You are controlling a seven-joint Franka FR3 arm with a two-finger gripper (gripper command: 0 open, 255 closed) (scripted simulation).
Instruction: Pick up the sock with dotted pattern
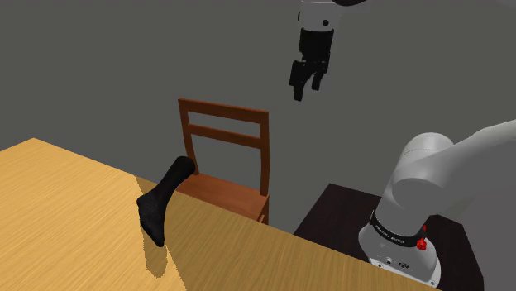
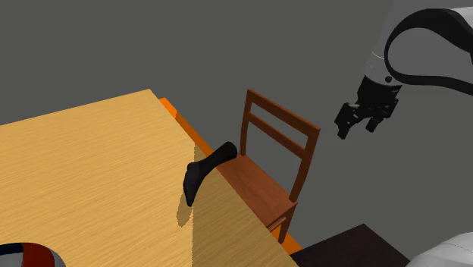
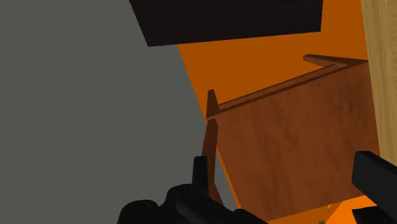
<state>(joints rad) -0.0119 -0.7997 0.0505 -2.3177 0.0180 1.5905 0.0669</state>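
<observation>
The table takes up the shoulder view's lower left; the chair stands at its far edge, seat toward the table and back turned away; the sock stands on the table right at that edge, its lower end on the top and its upper end leaning out toward the chair seat; the stand lies to the chair's right in that view, just beside the table, with the arm rising from it; the gripper hangs high above the chair, well apart from the sock; in the second exterior view a rounded object sits on the table at the lower left corner, far from the sock.
</observation>
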